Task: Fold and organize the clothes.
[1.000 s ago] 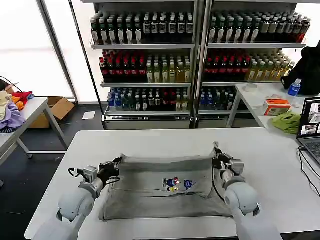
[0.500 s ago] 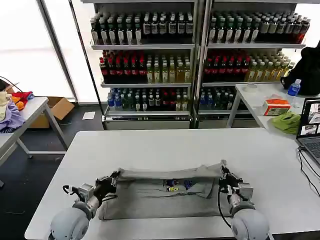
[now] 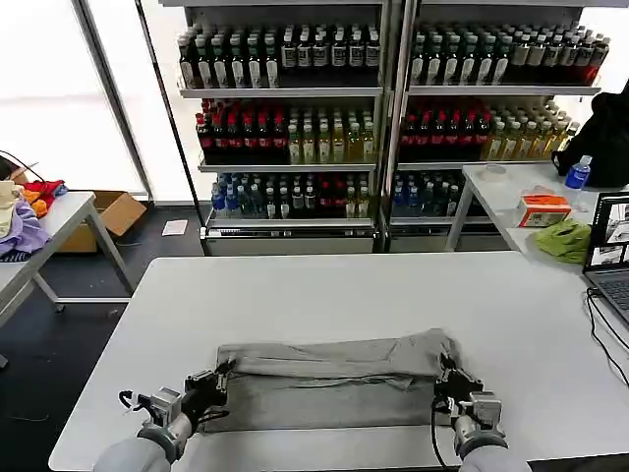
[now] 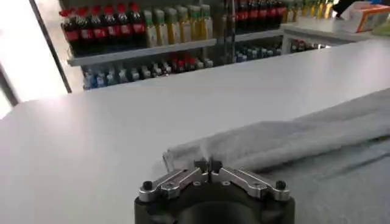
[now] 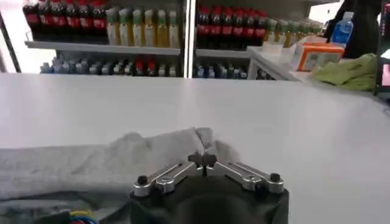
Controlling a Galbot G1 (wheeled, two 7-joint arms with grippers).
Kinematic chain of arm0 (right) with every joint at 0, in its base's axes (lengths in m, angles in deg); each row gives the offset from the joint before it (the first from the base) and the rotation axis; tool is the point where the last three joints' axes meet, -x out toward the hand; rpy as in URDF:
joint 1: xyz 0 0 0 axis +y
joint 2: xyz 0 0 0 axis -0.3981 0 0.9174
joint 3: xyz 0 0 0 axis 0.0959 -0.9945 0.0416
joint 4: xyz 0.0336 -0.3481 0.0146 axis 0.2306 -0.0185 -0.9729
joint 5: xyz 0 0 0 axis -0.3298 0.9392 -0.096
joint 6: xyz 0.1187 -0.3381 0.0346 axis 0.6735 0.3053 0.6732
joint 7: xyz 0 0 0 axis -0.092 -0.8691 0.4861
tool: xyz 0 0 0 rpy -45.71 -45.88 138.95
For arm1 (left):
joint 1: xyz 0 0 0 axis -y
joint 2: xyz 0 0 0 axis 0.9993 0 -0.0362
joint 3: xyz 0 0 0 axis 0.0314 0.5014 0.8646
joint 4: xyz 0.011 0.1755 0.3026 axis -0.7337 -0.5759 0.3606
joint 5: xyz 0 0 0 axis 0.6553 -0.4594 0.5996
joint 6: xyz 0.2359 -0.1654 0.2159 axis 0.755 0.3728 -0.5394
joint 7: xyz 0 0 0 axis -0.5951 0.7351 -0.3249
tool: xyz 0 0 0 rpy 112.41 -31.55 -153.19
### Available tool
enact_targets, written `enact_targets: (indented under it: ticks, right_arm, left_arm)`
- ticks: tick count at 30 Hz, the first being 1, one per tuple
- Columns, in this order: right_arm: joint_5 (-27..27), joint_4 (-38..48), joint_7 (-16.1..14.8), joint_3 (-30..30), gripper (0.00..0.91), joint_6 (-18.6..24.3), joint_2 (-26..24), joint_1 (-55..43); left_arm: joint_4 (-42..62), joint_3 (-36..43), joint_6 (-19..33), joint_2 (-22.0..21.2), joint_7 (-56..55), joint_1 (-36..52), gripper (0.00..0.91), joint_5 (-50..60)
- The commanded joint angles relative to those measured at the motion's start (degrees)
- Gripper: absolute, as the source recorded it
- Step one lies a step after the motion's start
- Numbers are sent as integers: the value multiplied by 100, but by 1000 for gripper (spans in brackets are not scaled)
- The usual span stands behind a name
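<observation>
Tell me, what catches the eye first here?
A grey shirt lies on the white table, its far edge doubled over toward the robot. The left gripper and right gripper each pinch a corner of that folded edge, shut on the cloth. Behind stand shelves packed with colourful drink bottles.

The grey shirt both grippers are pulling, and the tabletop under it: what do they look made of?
The grey shirt looks like soft matte cotton knit: it drapes and wrinkles limply between the left gripper and right gripper, both pinched shut on it. The table looks like smooth white laminate with a faint sheen, though I can't be certain.
</observation>
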Motion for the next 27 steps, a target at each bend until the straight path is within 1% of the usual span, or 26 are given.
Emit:
enact_targets:
  ticks: [1, 2, 4, 5, 6, 7, 8, 13, 15, 18, 22, 25, 27]
  right_arm:
    - [266, 97, -6, -117, 0, 137, 17, 230]
    - [361, 218, 12, -204, 0, 237, 38, 215]
    - [380, 293, 21, -250, 0, 277, 61, 198]
    - [399, 367, 33, -275, 71, 312, 85, 186]
    - [425, 412, 50, -287, 171, 335, 110, 172]
    - [444, 451, 81, -293, 554, 347, 138, 160]
    - [464, 515, 103, -311, 907, 364, 154, 144]
    - [544, 633, 140, -365, 907, 524, 140, 136]
    - [514, 537, 142, -311, 907, 557, 121, 129]
    - [423, 97, 154, -131, 907, 598, 3, 190]
    - [196, -488, 220, 192, 907, 622, -165, 196]
    - [254, -752, 282, 311, 907, 715, -141, 19]
    - [221, -819, 294, 285, 907, 686, -121, -39]
  left_arm:
    - [121, -7, 152, -118, 34, -140, 907, 145]
    - [177, 13, 191, -154, 38, -93, 907, 178]
    - [240, 42, 245, -175, 50, -42, 907, 200]
    - [260, 58, 263, -196, 45, -2, 907, 218]
    - [262, 60, 262, -199, 40, 15, 907, 225]
    - [259, 61, 260, -198, 36, 24, 907, 225]
    - [241, 55, 252, -192, 24, 47, 907, 216]
    - [40, -69, 229, -150, -40, 25, 907, 174]
    - [-179, -149, 151, -170, -96, -27, 907, 136]
    - [-379, -269, 72, -215, -182, -101, 907, 90]
    - [-467, -419, -43, -405, -328, -169, 907, 11]
    - [-308, -482, -61, -684, -433, -256, 907, -15]
    - [-267, -524, -118, -829, -476, -262, 907, -42]
